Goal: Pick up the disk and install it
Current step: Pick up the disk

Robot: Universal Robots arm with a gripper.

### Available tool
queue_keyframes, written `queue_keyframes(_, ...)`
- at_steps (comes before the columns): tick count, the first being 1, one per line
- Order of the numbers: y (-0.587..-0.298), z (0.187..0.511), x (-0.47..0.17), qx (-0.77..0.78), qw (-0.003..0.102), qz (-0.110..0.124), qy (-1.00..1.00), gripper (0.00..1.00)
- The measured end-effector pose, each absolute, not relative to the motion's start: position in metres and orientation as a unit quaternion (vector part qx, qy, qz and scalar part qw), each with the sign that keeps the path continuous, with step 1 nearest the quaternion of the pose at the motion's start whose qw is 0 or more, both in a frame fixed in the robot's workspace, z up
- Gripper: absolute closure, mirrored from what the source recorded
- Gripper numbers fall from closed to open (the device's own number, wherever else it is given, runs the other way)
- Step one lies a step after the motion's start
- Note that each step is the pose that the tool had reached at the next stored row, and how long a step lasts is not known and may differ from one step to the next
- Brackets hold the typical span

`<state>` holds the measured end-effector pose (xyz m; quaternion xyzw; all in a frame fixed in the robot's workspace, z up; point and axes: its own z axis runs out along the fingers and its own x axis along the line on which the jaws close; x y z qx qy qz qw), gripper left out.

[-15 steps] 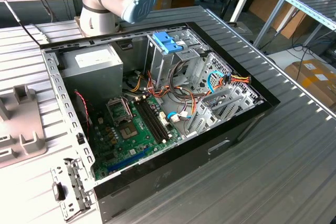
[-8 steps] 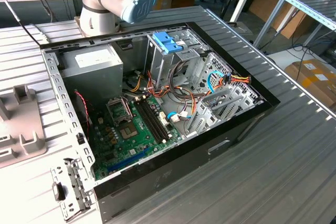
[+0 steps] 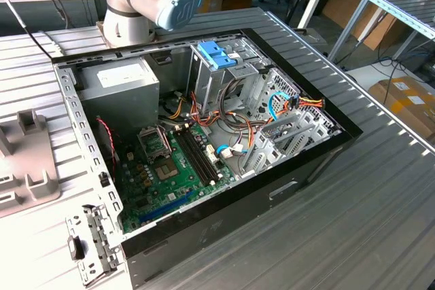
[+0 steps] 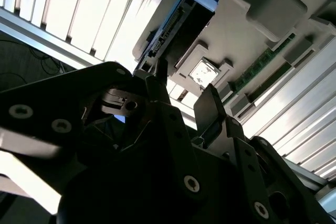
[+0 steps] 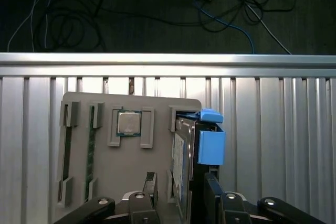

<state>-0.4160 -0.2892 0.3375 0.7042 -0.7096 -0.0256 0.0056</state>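
The disk (image 5: 181,148) stands on edge in a slot of a grey holder tray (image 5: 157,166), with its blue end tab (image 5: 211,142) at the far end. In the second wrist view the disk (image 4: 176,32) lies just beyond the fingertips (image 4: 157,80). My gripper (image 5: 180,190) is open and is still above the disk, which is not between the fingers yet. In the second wrist view the gripper (image 4: 184,95) shows the same spread. Nothing is held.
The holder tray also carries a processor chip (image 5: 128,123) and memory sticks (image 5: 65,156). It sits on a ribbed metal table (image 5: 273,129). In the exterior view an open computer case (image 3: 238,188) shows a motherboard (image 3: 170,168), metal drive cages (image 3: 289,134) and a blue latch (image 3: 216,53).
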Motion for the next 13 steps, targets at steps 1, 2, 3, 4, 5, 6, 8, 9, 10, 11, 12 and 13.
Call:
queue_keyframes(1, -0.288, 0.337, -0.416, 0.704, 0.006, -0.026, -0.71, 0.52)
queue_keyframes(2, -0.287, 0.337, -0.417, 0.704, 0.005, -0.026, -0.71, 0.52)
queue_keyframes(3, -0.286, 0.337, -0.417, 0.704, 0.005, -0.026, -0.71, 0.52)
queue_keyframes(4, -0.285, 0.337, -0.417, 0.704, 0.005, -0.026, -0.71, 0.52)
queue_keyframes(5, -0.284, 0.336, -0.418, 0.704, 0.005, -0.026, -0.71, 0.52)
queue_keyframes(6, -0.281, 0.336, -0.419, 0.704, 0.005, -0.026, -0.71, 0.52)
queue_keyframes(8, -0.278, 0.335, -0.42, 0.704, 0.005, -0.027, -0.71, 0.52)
queue_keyframes(9, -0.277, 0.335, -0.421, 0.704, 0.005, -0.027, -0.71, 0.52)
queue_keyframes(10, -0.277, 0.334, -0.422, 0.704, 0.004, -0.027, -0.709, 0.52)
queue_keyframes(11, -0.275, 0.334, -0.424, 0.704, 0.004, -0.027, -0.709, 0.52)
queue_keyframes(12, -0.274, 0.333, -0.425, 0.704, 0.004, -0.027, -0.709, 0.52)
queue_keyframes(13, -0.273, 0.333, -0.426, 0.704, 0.004, -0.027, -0.709, 0.52)
